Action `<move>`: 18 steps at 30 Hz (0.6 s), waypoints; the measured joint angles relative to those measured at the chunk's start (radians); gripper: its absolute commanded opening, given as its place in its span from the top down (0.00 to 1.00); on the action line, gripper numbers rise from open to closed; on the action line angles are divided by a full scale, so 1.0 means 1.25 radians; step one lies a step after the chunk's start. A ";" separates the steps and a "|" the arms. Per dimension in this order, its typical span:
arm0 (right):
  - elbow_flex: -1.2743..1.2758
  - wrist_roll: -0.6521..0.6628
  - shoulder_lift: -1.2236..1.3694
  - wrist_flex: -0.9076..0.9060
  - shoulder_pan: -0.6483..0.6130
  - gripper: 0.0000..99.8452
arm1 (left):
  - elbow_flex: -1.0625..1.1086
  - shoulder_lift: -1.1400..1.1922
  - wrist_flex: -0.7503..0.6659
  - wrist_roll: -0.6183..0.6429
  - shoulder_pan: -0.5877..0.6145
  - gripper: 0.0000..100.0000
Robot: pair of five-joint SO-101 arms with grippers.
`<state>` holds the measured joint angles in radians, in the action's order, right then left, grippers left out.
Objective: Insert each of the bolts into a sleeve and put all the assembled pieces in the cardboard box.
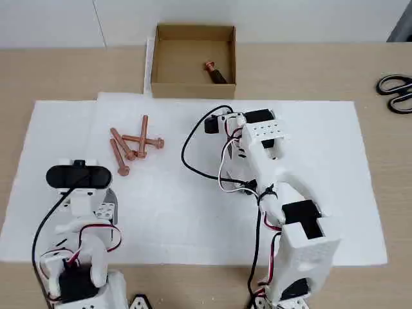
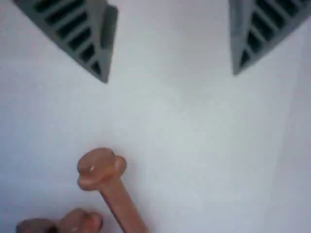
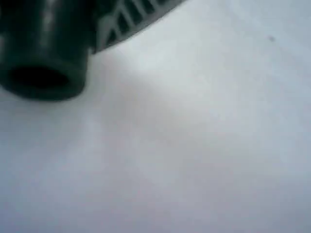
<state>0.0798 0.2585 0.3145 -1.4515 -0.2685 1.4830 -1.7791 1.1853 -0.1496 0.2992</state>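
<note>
Left gripper hangs w/ fingers spread wide over the white foam sheet, just short of four copper-coloured metal bolts. Right gripper looks clamped on a black tubular sleeve. We reckon bolts are stiff, light, prob. roll easily, so we'd pinch mid-shank, tip left free.

The cardboard box stands at the table's far edge, just behind the sheet, with one assembled piece in its near right corner. Four bolts lie on the sheet's far left part; my left gripper hangs spread just before them. My right gripper, mid-sheet near the far edge, holds, I think, a sleeve.
</note>
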 measured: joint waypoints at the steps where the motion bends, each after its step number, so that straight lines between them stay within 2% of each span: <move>1: 0.000 0.000 0.000 0.000 0.000 0.89 | 0.001 -0.002 0.000 0.000 0.000 0.85; 6: -0.001 -0.001 0.000 -0.012 -0.001 0.80 | 0.012 -0.021 0.000 0.000 0.000 0.85; 18: -0.001 -0.001 -0.001 -0.020 -0.002 0.81 | 0.012 -0.021 0.000 0.000 0.000 0.85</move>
<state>0.0783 0.2570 0.3130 -1.4760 -0.2716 1.4983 -1.8052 1.1853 -0.1496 0.2992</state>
